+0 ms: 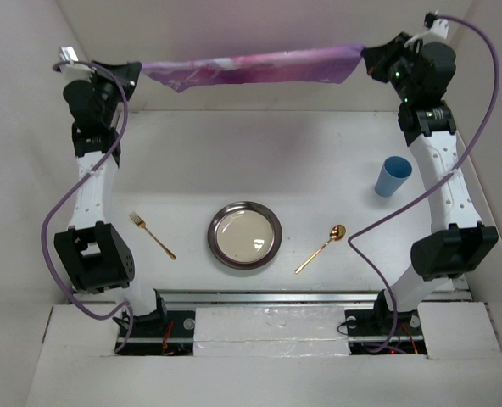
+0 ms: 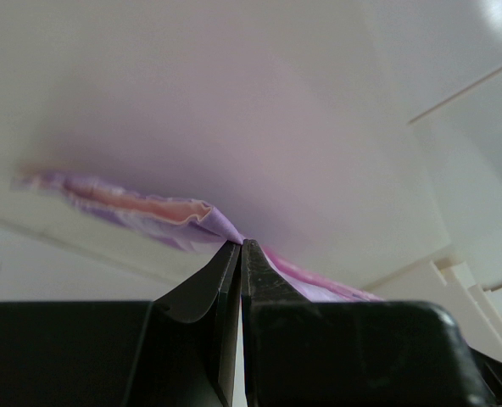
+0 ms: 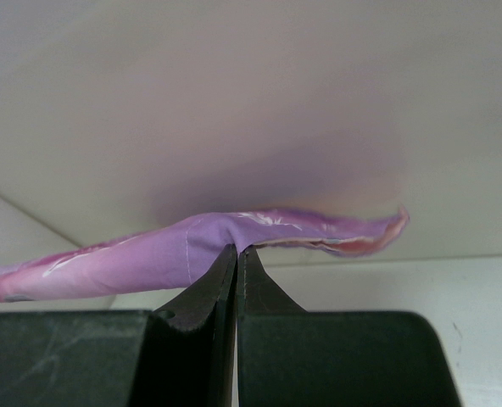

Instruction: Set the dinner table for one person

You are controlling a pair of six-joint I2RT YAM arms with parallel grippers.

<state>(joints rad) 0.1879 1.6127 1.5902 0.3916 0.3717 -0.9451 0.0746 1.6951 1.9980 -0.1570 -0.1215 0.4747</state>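
Note:
A purple placemat hangs stretched in the air over the far end of the dinner table. My left gripper is shut on its left end and my right gripper on its right end. The left wrist view shows my left gripper pinching a fold of the placemat. The right wrist view shows my right gripper pinching the placemat from below. A round metal plate lies near the front middle, with a gold fork to its left and a gold spoon to its right.
A blue cup stands upright at the right, close to my right arm. White walls enclose the table at the back and on both sides. Purple cables loop beside each arm. A metal rail runs along the near edge between the arm bases.

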